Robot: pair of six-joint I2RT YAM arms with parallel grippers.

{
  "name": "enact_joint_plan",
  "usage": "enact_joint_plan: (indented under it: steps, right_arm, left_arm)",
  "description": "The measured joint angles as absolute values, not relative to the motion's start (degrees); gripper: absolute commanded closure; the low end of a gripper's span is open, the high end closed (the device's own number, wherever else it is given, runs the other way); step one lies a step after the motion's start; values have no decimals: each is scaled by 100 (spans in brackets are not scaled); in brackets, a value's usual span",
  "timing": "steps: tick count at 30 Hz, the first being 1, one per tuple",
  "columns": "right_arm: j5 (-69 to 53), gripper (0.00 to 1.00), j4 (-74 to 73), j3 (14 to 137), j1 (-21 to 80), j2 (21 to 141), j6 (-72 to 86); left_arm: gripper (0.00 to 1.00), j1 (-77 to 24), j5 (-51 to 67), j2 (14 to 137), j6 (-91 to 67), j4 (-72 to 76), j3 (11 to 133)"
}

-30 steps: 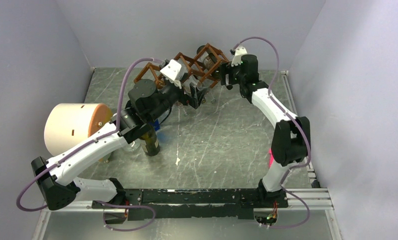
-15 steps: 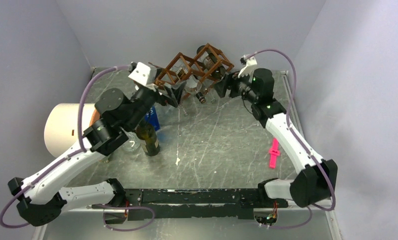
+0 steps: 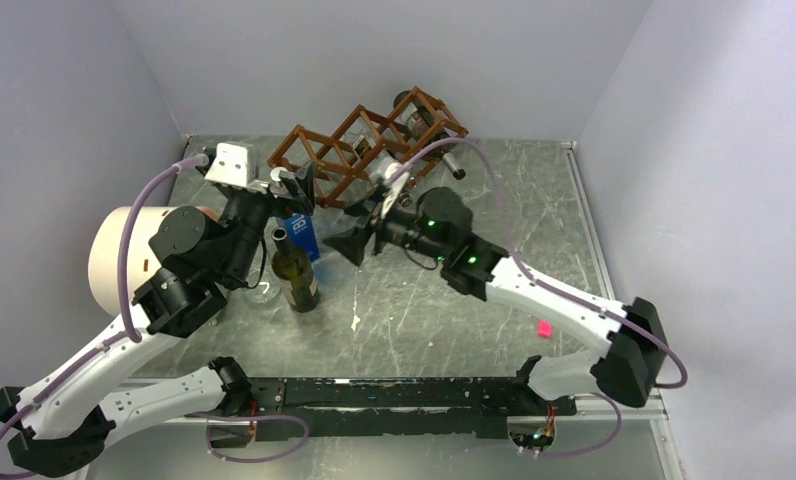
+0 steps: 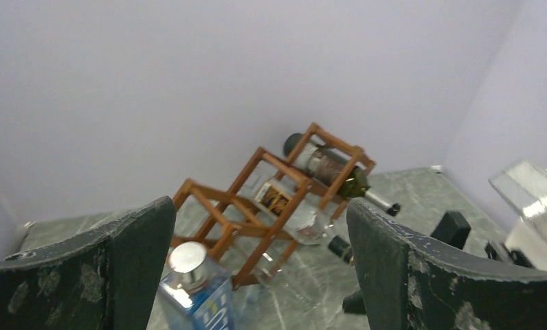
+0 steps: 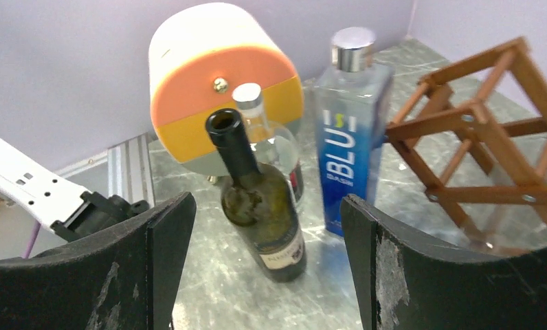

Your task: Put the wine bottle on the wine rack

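Wine bottle (image 5: 262, 214) is not racked. It stands upright on the bench (image 3: 454, 290), left of centre, with its mouth open. The label is too small to read.

Blue bottle (image 5: 350, 130) is just beside it on the rack side. A clear bottle (image 5: 262, 130) sits close behind, mostly hidden by the wine bottle, so I can't tell if they touch. Cream/orange drum (image 5: 216, 75) is behind both, and its base is hidden.

Rack (image 3: 369, 140) runs diagonally along the far edge. A green bottle (image 4: 332, 168) fills the cell at its right end, neck poking out towards the bench. A racked clear bottle (image 4: 288, 210) is one cell down-left, and its outline is hard to trace against the frame.

Right claw (image 3: 354, 235) is spread wide and holds nothing. It is aimed at the wine bottle from the right and stands apart from it. In the wrist view the bottle shows in the gap between the fingers (image 5: 126, 275) but further off, with no contact. The frame crops the finger bases.

Left claw (image 3: 294, 186) is also spread wide and empty. It is above the blue bottle near the rack's left end, facing the rack. Its fingers (image 4: 99, 275) run off the bottom of the frame. Only the blue bottle's cap and shoulder show there, by the left finger.

From the top view the left arm covers most of the clear bottle and part of the drum. There is a small pink object (image 3: 544, 327) on the bench just beside the right forearm, too small to identify. The right edge of the left wrist view shows a blurred part of the right arm (image 4: 532, 199).
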State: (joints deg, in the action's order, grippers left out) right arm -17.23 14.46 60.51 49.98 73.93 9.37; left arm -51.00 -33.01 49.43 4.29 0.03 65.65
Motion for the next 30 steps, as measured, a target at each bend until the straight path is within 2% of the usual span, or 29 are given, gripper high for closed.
enact_joint_plan:
  steps: [7, 17, 30]
  right_arm:
    - [-1205, 19, 1833, 6254, 5870, 8370, 611]
    - [-967, 23, 2023, 6842, 6110, 9087, 318]
    - [-1090, 45, 2547, 7074, 6134, 9771, 287]
  left_arm:
    - [4, -5100, -4499, 4661, 735, 27, 6342]
    - [3, -5100, -5325, 4488, 952, 239, 6198]
    - [3, -5100, -5688, 4477, 985, 320, 6176]
